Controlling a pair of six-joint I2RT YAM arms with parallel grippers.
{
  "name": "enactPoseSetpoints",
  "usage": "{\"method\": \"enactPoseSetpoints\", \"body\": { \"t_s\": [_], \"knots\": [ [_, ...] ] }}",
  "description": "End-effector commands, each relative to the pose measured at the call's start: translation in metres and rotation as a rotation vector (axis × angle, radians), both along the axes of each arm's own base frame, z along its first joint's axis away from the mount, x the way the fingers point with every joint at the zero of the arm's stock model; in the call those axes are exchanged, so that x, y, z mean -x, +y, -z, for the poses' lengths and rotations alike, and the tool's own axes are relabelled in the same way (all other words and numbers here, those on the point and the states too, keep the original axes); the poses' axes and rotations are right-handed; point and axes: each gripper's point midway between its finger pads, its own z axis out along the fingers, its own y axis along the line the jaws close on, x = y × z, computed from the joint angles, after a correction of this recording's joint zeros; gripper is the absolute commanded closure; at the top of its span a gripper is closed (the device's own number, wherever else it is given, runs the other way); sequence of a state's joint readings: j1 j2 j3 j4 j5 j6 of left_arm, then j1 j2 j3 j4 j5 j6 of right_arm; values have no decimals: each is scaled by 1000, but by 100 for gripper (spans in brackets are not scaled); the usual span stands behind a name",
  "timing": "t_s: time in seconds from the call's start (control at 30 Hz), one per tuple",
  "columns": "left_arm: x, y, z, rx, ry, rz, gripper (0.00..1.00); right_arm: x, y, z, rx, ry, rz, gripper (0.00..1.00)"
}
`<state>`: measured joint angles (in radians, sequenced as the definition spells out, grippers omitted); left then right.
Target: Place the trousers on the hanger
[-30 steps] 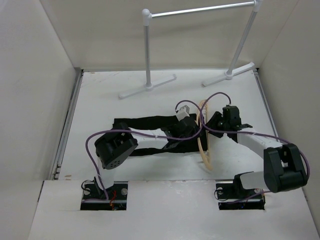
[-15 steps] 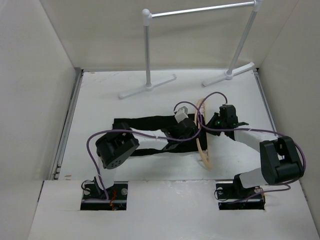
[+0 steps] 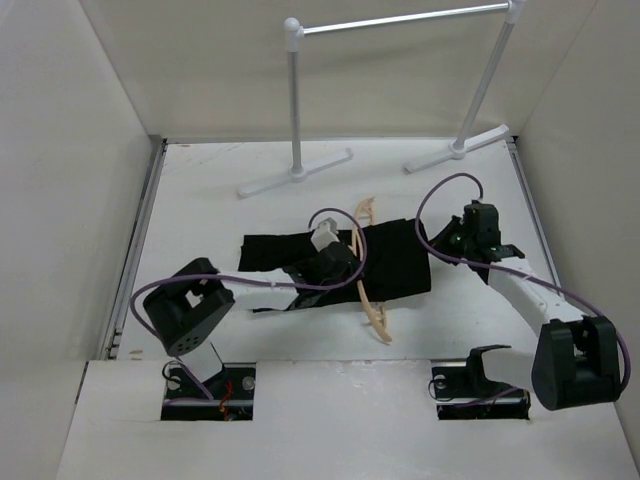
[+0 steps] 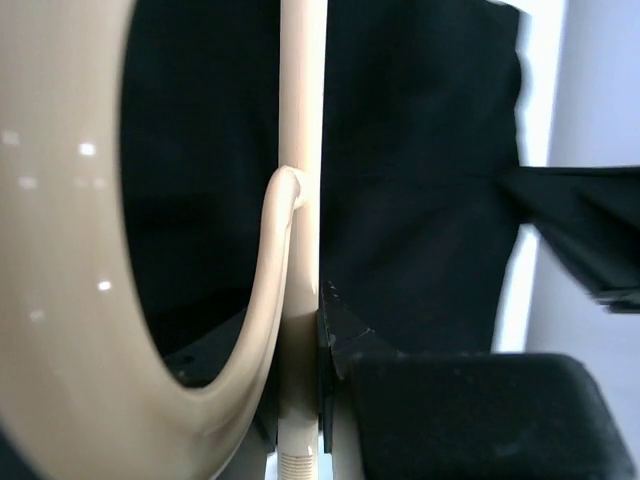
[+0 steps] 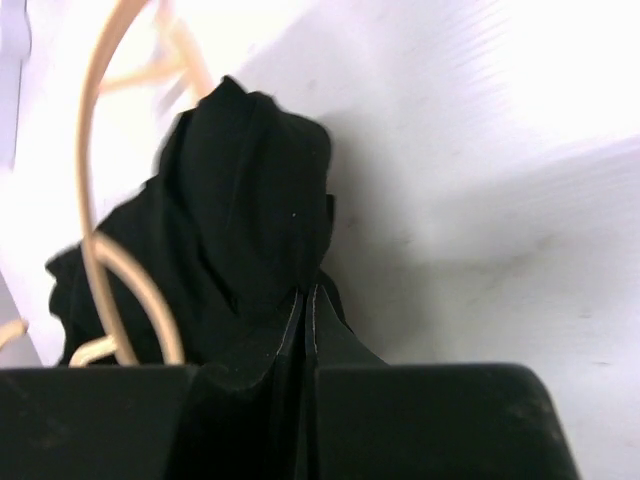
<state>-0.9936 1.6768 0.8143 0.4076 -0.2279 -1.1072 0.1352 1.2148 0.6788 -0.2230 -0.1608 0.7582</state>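
The large black soft-fabric trousers (image 3: 400,262) lie bunched across the middle of the white table (image 3: 200,200), and they may slip clear of the thin tan triangular hanger (image 3: 368,300) that crosses them. The likely cause is that the right gripper (image 3: 442,245) is closed on only a small pinch of cloth at their right edge, which could pull free under tension, while the left gripper (image 3: 348,270), clamped on the hanger's bar, could let the hanger twist. The trousers appear matt, limp and creased, with a broad fold to the right of the hanger and the legs trailing to its left.
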Motion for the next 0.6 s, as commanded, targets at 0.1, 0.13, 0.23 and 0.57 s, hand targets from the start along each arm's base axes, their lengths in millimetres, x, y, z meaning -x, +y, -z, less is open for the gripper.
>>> {"method": "enactPoseSetpoints", "body": {
  "t_s": [0.1, 0.13, 0.23, 0.57],
  "knots": [
    [19, 69, 5, -131, 5, -64, 100, -13, -27, -8, 22, -25, 97, 94],
    [22, 75, 1, -139, -4, -66, 100, -15, -27, -5, 21, -20, 96, 94],
    [25, 89, -9, -166, -27, -61, 100, -19, -23, 5, 15, -4, 94, 93],
    [13, 108, -43, -402, -174, -29, 100, -20, -28, 31, 38, 43, 128, 93]
  ]
}}
